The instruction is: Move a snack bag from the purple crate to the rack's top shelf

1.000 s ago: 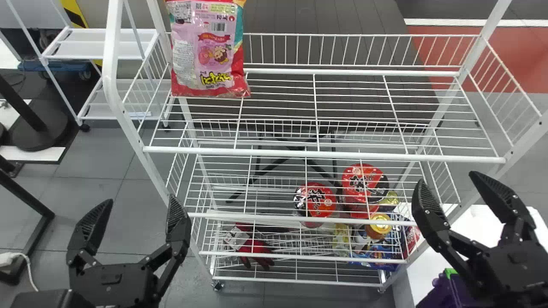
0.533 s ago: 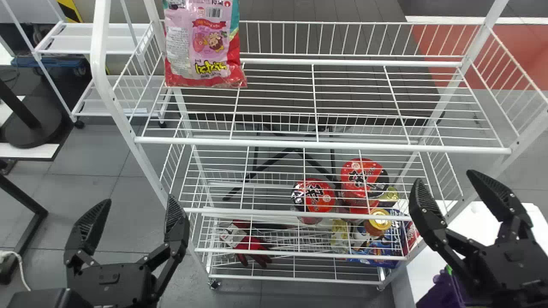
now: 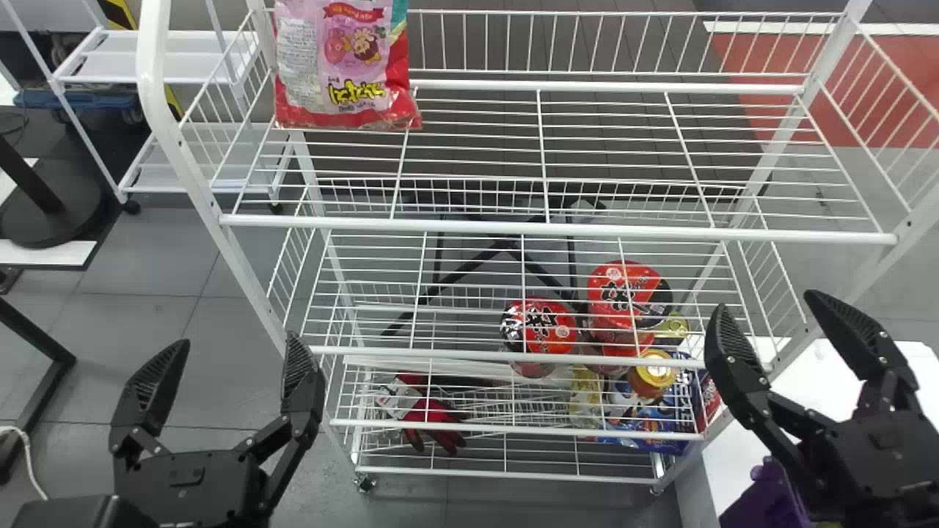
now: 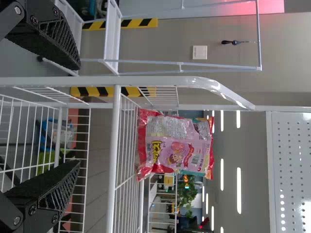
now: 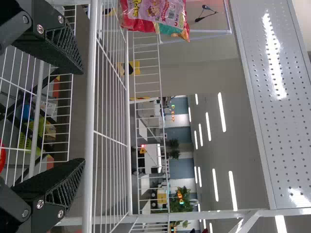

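Observation:
A pink and red snack bag point(image 3: 341, 62) stands upright at the left end of the rack's top shelf point(image 3: 557, 229). The same snack bag point(image 4: 176, 145) is on the shelf in the left wrist view, and the bag point(image 5: 155, 14) shows at the right wrist view's top edge. My left gripper point(image 3: 227, 367), also the left gripper point(image 4: 80, 114), is open and empty, low before the rack's left side. My right gripper point(image 3: 770, 326), also the right gripper point(image 5: 85, 116), is open and empty at the rack's right side. Part of the purple crate point(image 3: 766, 499) lies below it, mostly hidden.
Lower shelves hold red cup noodles point(image 3: 539, 328), a jar with a yellow lid point(image 3: 652, 372), blue packs and red gloves point(image 3: 433, 422). A white table point(image 3: 821, 396) is at the right. Another white rack point(image 3: 158, 55) stands at the back left.
In the head view the rack and the bag on it have shifted upward, the bag also slightly left. Both grippers keep nearly the same place and remain open.

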You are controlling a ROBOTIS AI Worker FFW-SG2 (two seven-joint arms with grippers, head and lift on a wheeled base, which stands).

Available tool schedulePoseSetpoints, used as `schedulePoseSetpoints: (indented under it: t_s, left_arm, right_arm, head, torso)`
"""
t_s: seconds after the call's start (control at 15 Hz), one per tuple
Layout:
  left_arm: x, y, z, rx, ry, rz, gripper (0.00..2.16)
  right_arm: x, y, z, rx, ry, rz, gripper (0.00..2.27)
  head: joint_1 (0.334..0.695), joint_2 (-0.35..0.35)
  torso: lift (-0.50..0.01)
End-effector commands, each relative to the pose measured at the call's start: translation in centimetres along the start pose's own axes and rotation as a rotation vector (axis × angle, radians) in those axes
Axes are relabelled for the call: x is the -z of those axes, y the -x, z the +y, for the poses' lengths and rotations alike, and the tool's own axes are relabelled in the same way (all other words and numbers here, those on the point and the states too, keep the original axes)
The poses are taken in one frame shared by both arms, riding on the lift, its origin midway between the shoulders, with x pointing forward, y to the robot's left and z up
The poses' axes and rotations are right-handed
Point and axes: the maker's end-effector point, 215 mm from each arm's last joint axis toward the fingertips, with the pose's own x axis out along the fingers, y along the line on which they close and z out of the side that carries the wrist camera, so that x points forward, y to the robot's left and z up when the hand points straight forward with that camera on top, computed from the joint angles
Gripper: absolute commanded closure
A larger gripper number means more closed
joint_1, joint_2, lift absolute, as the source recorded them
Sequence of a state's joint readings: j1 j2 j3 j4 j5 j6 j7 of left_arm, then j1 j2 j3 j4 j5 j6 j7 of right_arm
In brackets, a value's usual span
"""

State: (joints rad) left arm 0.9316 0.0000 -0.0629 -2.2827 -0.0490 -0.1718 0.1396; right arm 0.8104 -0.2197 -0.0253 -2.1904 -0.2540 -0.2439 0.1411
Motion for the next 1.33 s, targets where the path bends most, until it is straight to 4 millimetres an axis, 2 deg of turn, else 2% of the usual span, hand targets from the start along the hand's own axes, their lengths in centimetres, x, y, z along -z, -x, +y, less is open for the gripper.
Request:
schedulePoseSetpoints:
  t_s: [0.0, 1.27]
  left_arm:
    - [0.09, -0.03, -0.05, -0.001, 0.004, 0.001, 0.14]
    - [0.01, 0.28, -0.47, 0.001, 0.006, 0.004, 0.13]
  right_arm:
    - [-0.09, 0.00, -0.01, 0.003, 0.000, -0.001, 0.20]
    - [-0.43, 0.21, 0.33, 0.003, 0.000, 0.003, 0.20]
  head:
    - [0.695, 0.015]
    - [0.695, 0.013]
  torso:
    - [-0.182]
    - [-0.258]
